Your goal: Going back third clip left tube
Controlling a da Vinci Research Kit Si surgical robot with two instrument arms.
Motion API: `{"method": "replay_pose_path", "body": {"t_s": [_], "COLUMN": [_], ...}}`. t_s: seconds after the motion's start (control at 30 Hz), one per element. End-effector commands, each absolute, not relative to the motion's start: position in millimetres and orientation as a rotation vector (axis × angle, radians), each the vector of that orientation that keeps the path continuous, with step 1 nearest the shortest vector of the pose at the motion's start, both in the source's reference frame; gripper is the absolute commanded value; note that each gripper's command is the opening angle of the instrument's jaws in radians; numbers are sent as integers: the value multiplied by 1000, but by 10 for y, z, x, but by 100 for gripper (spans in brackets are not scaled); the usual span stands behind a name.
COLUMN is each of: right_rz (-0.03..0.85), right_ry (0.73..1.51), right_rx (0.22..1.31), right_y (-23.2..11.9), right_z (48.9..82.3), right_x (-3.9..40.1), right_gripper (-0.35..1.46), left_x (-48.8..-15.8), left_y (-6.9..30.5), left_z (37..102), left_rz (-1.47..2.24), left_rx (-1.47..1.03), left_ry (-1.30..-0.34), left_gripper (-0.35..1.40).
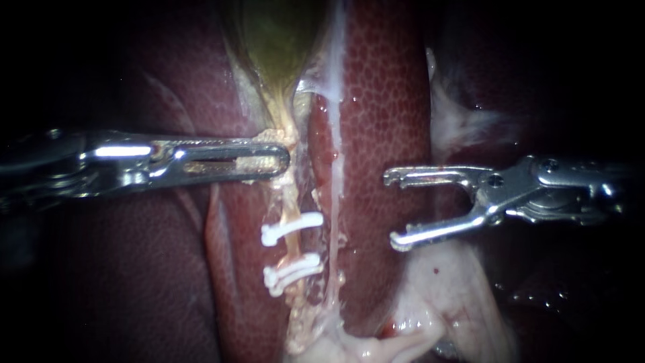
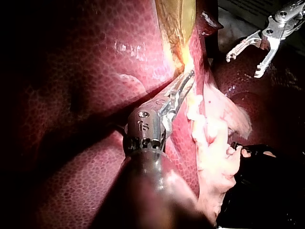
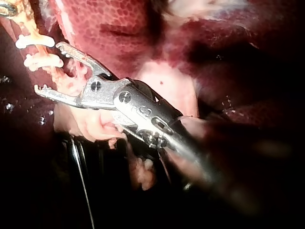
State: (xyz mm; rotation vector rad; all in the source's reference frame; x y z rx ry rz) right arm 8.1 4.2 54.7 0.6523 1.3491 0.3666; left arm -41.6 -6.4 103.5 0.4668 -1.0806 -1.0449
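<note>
A pale yellowish left tube [image 1: 289,202] runs down from the green gallbladder [image 1: 275,33]. An upper white clip [image 1: 292,227] and a lower pair of white clips [image 1: 292,272] cross it. My left instrument [image 1: 282,161] comes in level from the left, its slotted jaws shut on the tissue just under the gallbladder, above the clips; the left wrist view also shows this grip [image 2: 189,78]. My right instrument [image 1: 391,210] hangs over the liver to the right of the clips. Its jaws are open and empty, as the right wrist view confirms [image 3: 47,67].
Dark red mottled liver [image 1: 383,101] lies on both sides of the tubes. A second whitish strand [image 1: 334,195] runs just right of the clipped tube. Pale fatty tissue [image 1: 443,289] bulges below the right instrument, and more whitish tissue [image 1: 457,121] lies above it.
</note>
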Motion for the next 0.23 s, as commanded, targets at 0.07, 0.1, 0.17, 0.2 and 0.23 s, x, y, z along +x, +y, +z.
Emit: {"method": "replay_pose_path", "body": {"t_s": [0.07,0.1,0.17,0.2,0.23], "right_rz": [356,356,351,351,351], "right_ry": [1350,1350,1351,1351,1351], "right_rx": [643,643,639,639,639], "right_y": [45,45,45,45,45], "right_z": [547,547,546,546,546], "right_x": [81,81,80,80,80], "right_gripper": [60,60,60,60,60], "left_x": [-416,-416,-415,-415,-415], "left_y": [-64,-64,-64,-64,-64], "left_z": [1034,1034,1034,1034,1034], "left_rz": [-1045,-1045,-1046,-1046,-1046], "left_rx": [467,467,467,467,467], "left_ry": [-1081,-1081,-1081,-1081,-1081], "left_gripper": [-35,-35,-35,-35,-35]}}
